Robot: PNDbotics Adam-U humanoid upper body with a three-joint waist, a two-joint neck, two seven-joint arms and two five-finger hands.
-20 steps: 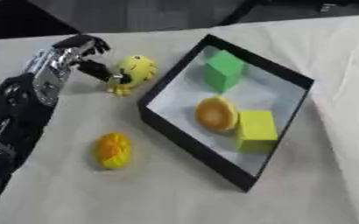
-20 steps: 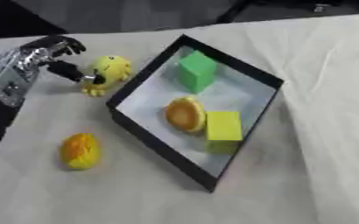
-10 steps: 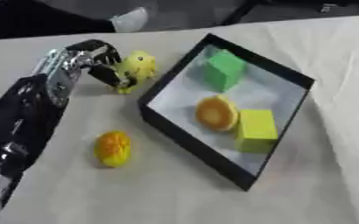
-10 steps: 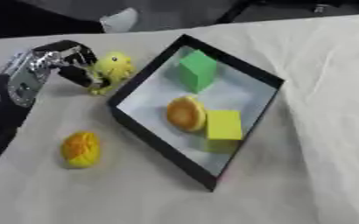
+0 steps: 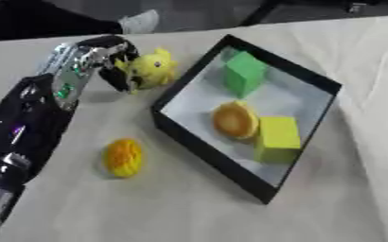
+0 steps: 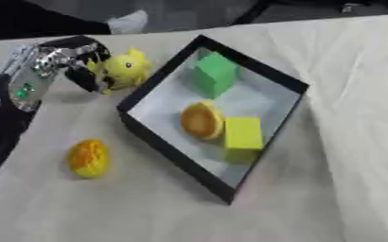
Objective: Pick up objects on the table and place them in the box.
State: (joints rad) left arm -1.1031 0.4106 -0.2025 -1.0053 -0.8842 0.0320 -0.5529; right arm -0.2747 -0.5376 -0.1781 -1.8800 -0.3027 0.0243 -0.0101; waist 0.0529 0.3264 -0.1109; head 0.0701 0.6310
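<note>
A yellow duck-like toy [image 5: 152,69] stands on the cloth just left of the black box [image 5: 208,146]. My left hand [image 5: 100,61] is at the toy's left side, its fingers curled against it; whether they hold it I cannot tell for sure. Inside the box lie a green block [image 5: 245,73], a round orange-brown bun-like piece [image 5: 233,120] and a yellow block [image 5: 277,137]. An orange-yellow rounded object [image 5: 123,157] lies on the cloth left of the box's near wall. My right hand shows in neither view.
A pale cloth covers the table [image 5: 147,208], with open room in front of and right of the box. Beyond the far edge there are dark shapes and a white shoe-like thing [image 5: 139,21].
My left hand has moved right and closed in on the yellow toy, which it was already touching. The camera has shifted slightly.
</note>
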